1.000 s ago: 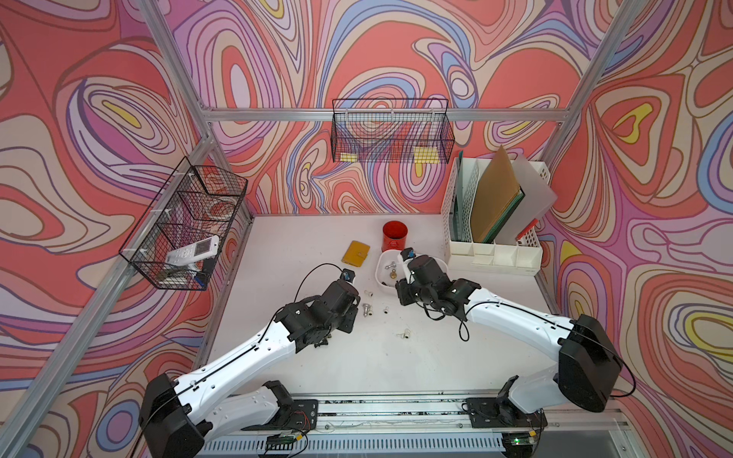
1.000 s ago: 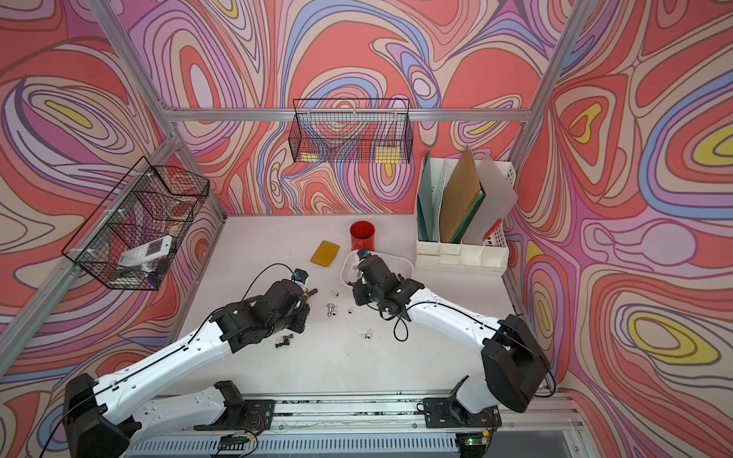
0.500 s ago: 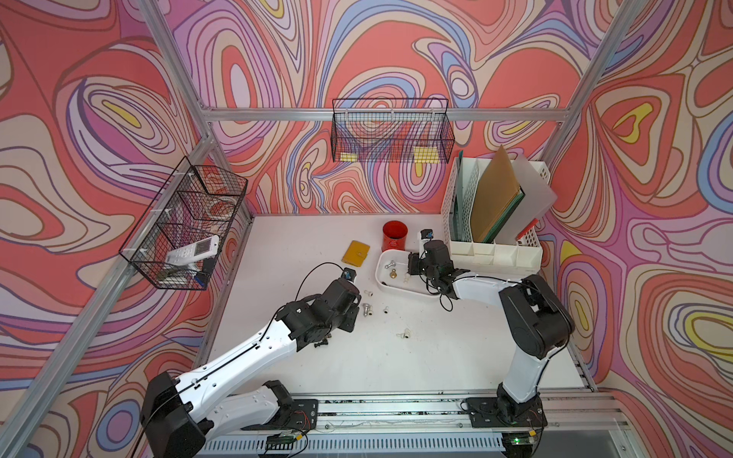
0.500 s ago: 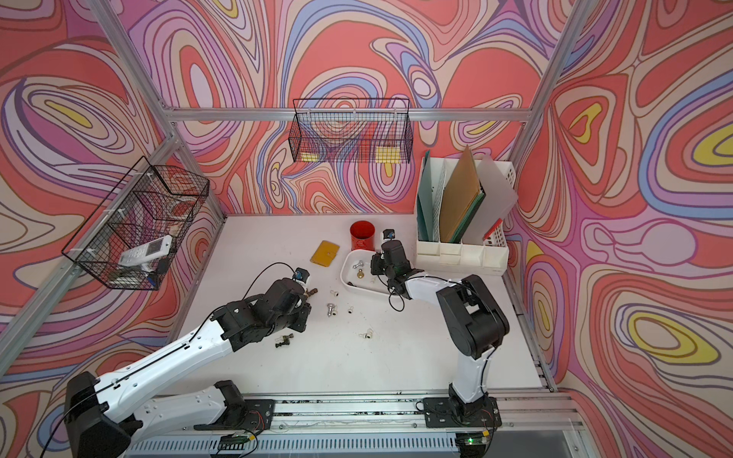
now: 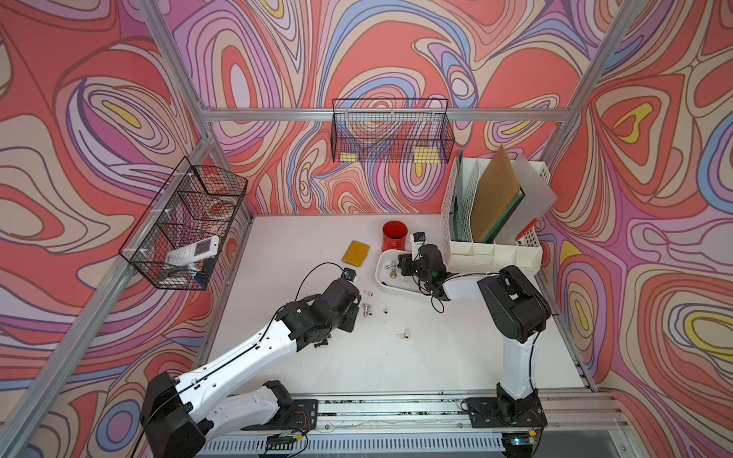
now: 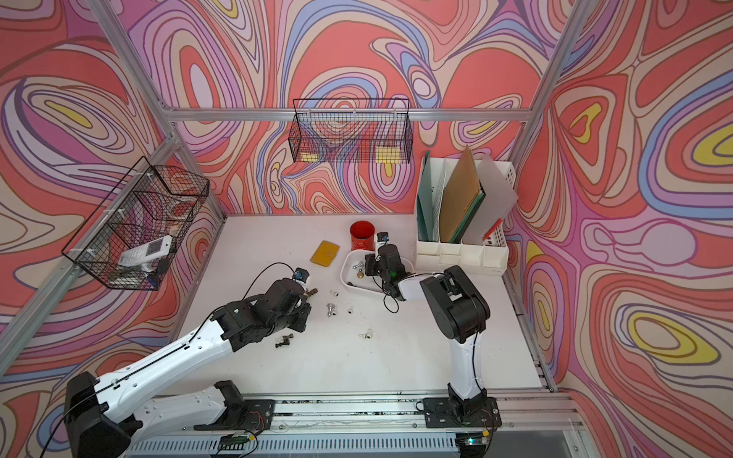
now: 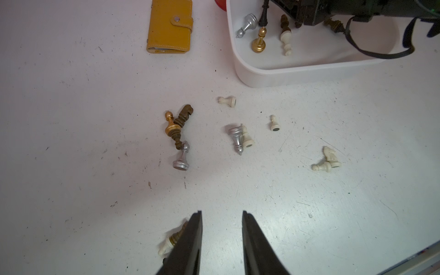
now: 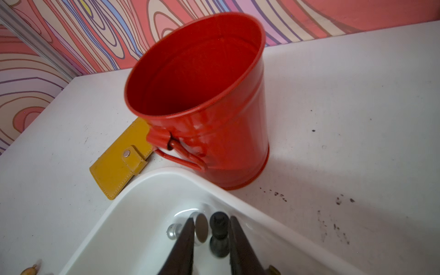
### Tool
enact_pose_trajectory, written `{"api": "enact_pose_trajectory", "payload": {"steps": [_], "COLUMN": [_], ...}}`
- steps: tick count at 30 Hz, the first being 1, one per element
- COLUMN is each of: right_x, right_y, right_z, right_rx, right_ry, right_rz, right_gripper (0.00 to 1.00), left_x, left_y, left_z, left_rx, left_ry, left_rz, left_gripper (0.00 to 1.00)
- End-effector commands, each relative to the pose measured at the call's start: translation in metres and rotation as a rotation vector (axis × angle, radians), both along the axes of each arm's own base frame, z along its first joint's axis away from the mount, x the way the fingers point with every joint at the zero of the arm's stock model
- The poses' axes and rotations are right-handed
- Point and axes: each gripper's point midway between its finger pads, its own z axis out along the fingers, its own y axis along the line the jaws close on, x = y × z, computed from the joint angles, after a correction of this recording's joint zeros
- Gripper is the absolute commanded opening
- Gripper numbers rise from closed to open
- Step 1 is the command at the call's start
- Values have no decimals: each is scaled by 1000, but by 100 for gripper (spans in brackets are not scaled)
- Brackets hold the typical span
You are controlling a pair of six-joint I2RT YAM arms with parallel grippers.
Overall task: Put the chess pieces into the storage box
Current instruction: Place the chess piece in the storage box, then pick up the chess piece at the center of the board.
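Step in hand: drop-off. Right claw [image 8: 211, 219] hangs low inside the shallow white plastic storage box [image 8: 166, 173], wrist pitched down, forearm reaching in over the box wall. Its jaws stand parted wider than the small black turned chess piece [image 8: 219, 234] between them, so I judge that piece released.

Several pieces already lie in the box. A dozen or so loose chess pieces [image 7: 178, 133] lie on the white desk [image 7: 71, 119] just outside the box.

Left claw [image 7: 222, 213] is open and empty, well above the desk, short of those pieces.

Next: lift the right claw straight up without toppling anything, then advance the left.
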Motion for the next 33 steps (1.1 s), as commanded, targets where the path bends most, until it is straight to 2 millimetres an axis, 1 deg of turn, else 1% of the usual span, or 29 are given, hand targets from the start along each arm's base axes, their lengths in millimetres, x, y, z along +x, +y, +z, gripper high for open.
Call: {"api": "enact_pose_trajectory", "payload": {"steps": [1, 4, 8, 9, 11, 12, 14, 17, 21, 24, 28, 31, 33], "right_x": [2, -6, -24, -30, -41, -48, -62, -82, -106, -119, -129, -131, -131], "right_y": [3, 5, 8, 9, 7, 6, 3, -9, -30, -41, -50, -52, -52], "right_z": [17, 41, 89, 107, 128, 137, 150, 157, 162, 167, 176, 180, 181], "right_rx": [23, 50, 112, 131, 157, 168, 183, 172, 145, 125, 112, 108, 107], "right_ry": [-37, -68, -116, -132, -132, -130, -120, -94, -92, -103, -125, -135, -134], "right_rz": [21, 42, 92, 107, 123, 132, 143, 128, 84, 61, 46, 43, 46], "right_gripper": [29, 29, 29, 30, 30, 30, 31, 31, 31, 31, 31, 31, 31], "left_x": [3, 4, 3, 3, 1, -1, -5, -10, -19, -24, -30, -36, -39], "left_y": [-1, -3, -10, -13, -21, -26, -40, -61, -94, -117, -143, -160, -168], "left_z": [0, 1, 3, 2, -1, -2, -8, -18, -30, -42, -61, -71, -76], "left_rx": [-2, -11, -26, -34, -57, -74, -111, -146, -173, -154, -146, -163, -164], "left_ry": [-11, -10, -9, -4, 21, 36, 76, 108, 89, 61, 64, 68, 58], "left_rz": [2, -1, -32, -46, -73, -88, -140, -223, -393, -504, -620, -708, -759], "left_gripper": [34, 34, 34, 34, 34, 34, 34, 34, 34, 33, 33, 33, 33]}}
